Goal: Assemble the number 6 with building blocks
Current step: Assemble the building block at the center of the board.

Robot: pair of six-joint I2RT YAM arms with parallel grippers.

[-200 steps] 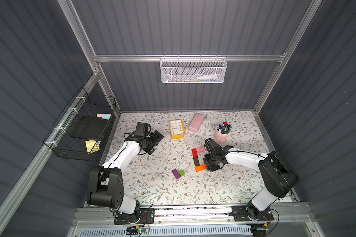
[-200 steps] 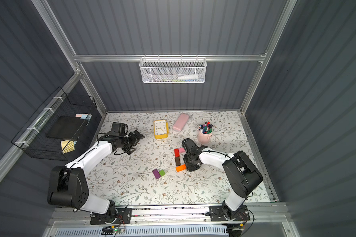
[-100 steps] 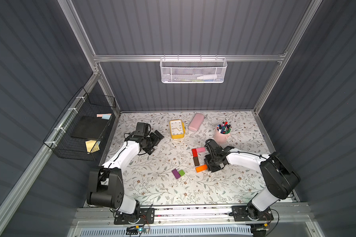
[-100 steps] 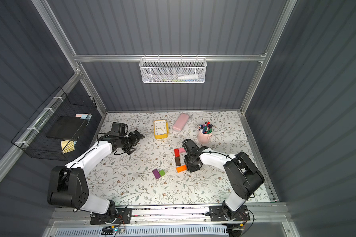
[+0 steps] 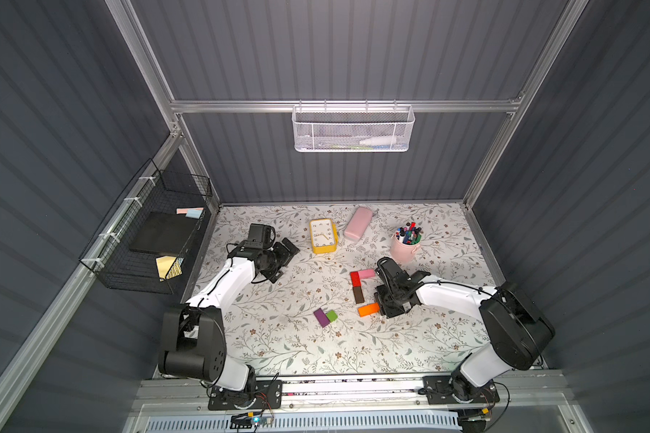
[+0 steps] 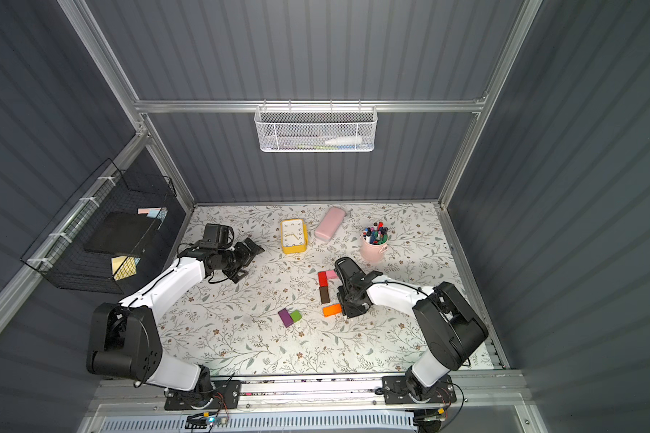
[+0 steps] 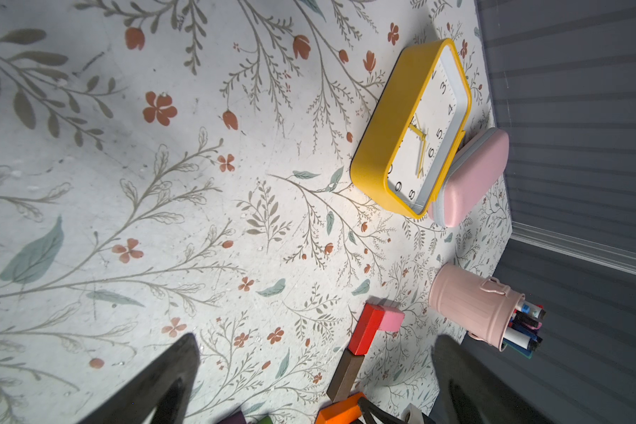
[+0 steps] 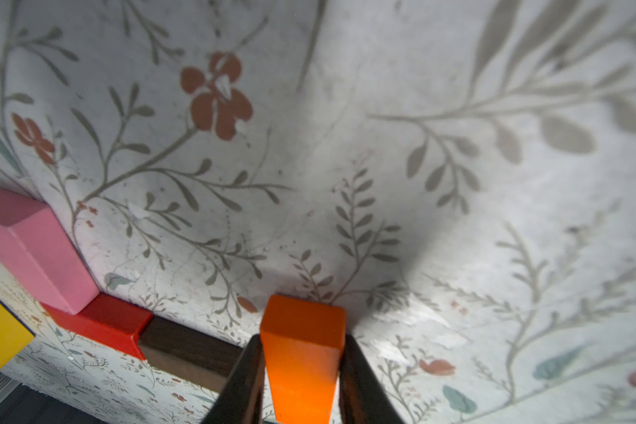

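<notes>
Clamping the long orange block (image 8: 302,348) by its two long sides, the right arm's black fingers (image 8: 243,381) are closed on it, and its free end sticks out past the fingertips. Just beyond that end lies the dark brown rectangular block (image 8: 188,352); whether the two touch cannot be told. The brown block meets the red rectangular block (image 8: 100,323) end to end. The pink rectangular block (image 8: 34,249) sits against the red one's far end, turned at a right angle, so the three form a hooked line on the flower-patterned counter (image 8: 456,183). Farther out from these fingers, in both top views, the purple rectangular block (image 5: 321,317) and the small green cube (image 5: 331,315) lie touching side by side, apart from the line. The left arm's black fingers (image 7: 169,378) stand spread wide with nothing between them, well away from every block. Beyond them are a yellow square clock (image 7: 412,128), a rounded pink case (image 7: 474,176) and a pink tin bucket of markers (image 7: 470,304).
</notes>
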